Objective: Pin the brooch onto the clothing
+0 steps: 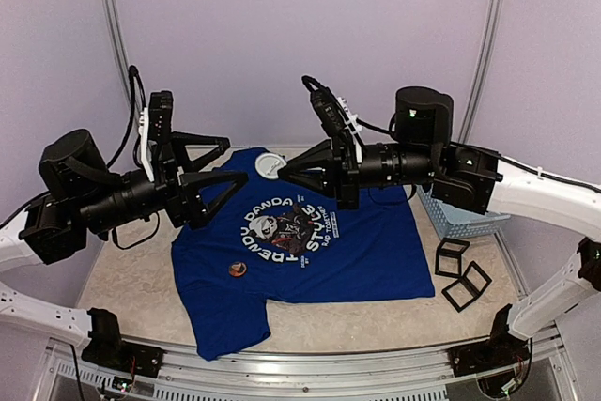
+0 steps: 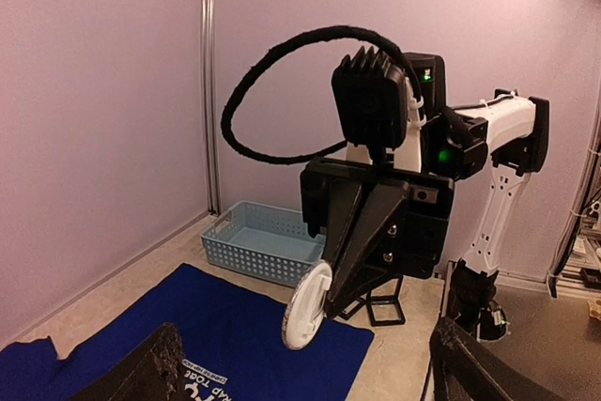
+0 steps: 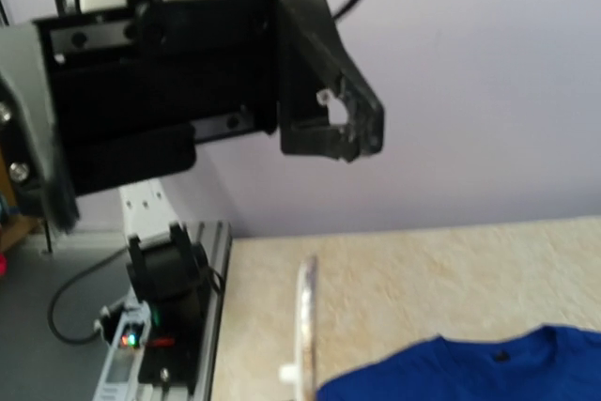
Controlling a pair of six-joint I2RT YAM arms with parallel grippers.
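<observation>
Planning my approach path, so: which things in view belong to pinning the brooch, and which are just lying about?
Job: blue T-shirt; white disc, likely the brooch, gripped in the shut right hand; open left hand; small round badge on the shirt.
Lying about: light-blue basket; two black square frames.

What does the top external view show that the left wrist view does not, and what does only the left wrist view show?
Only the top external view: the whole round panda print on the blue T-shirt, a small round badge lying on that shirt, and both arm bases.

Only the left wrist view: the white disc seen nearly edge-on, and the green lights on the right arm.

Both: the T-shirt, the light-blue basket, the black square frames, and the right gripper with its fingers shut on the disc.
</observation>
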